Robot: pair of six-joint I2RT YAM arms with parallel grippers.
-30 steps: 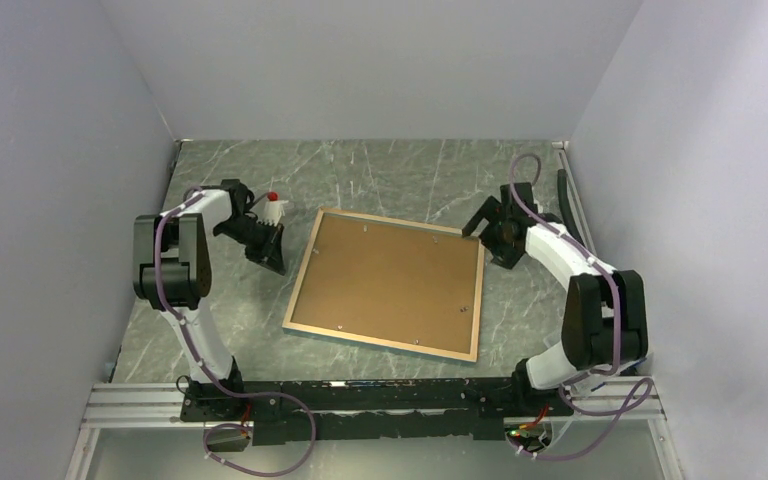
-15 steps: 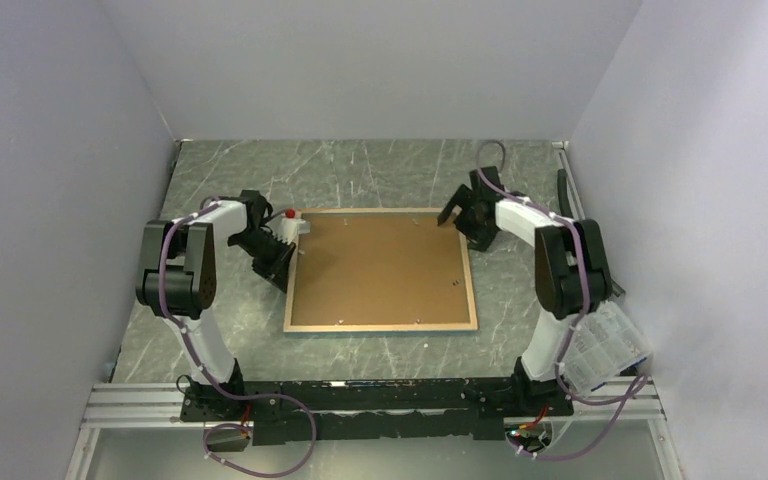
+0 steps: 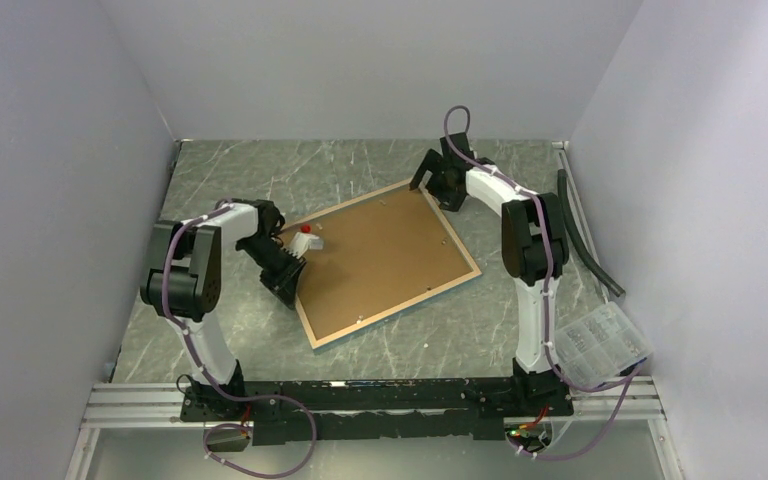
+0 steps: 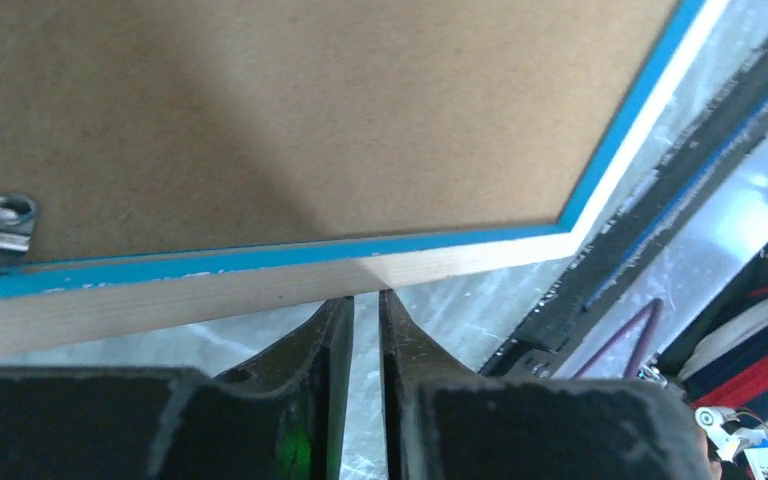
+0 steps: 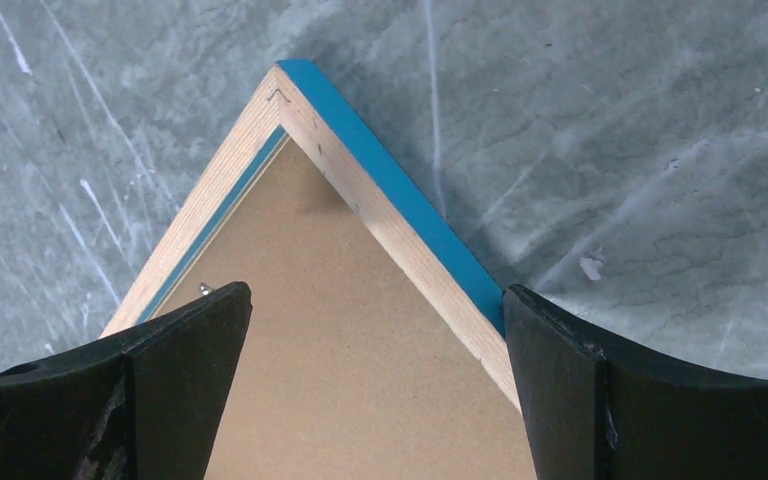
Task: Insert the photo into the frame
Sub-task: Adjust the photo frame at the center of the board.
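The frame [image 3: 396, 306] lies face down and skewed on the table, its pale wood rim and turquoise sides showing. A brown backing board [image 3: 380, 255] fills it. The photo is out of view. My left gripper [image 3: 293, 280] is shut, with its tips against the outside of the frame's left rim [image 4: 210, 290]; in the left wrist view [image 4: 365, 297] nothing is between the fingers. My right gripper [image 3: 432, 188] is open and down at the frame's far corner [image 5: 290, 85], one finger on either side [image 5: 376, 292].
A clear plastic packet [image 3: 600, 345] lies at the right near the wall. A black strip [image 3: 585, 240] runs along the table's right edge. Grey walls enclose the table on three sides. A metal clip [image 4: 5, 222] holds the backing board.
The frame has turned counter-clockwise on the table. My right gripper moved left and farther back with its corner. My left gripper moved nearer along the left rim.
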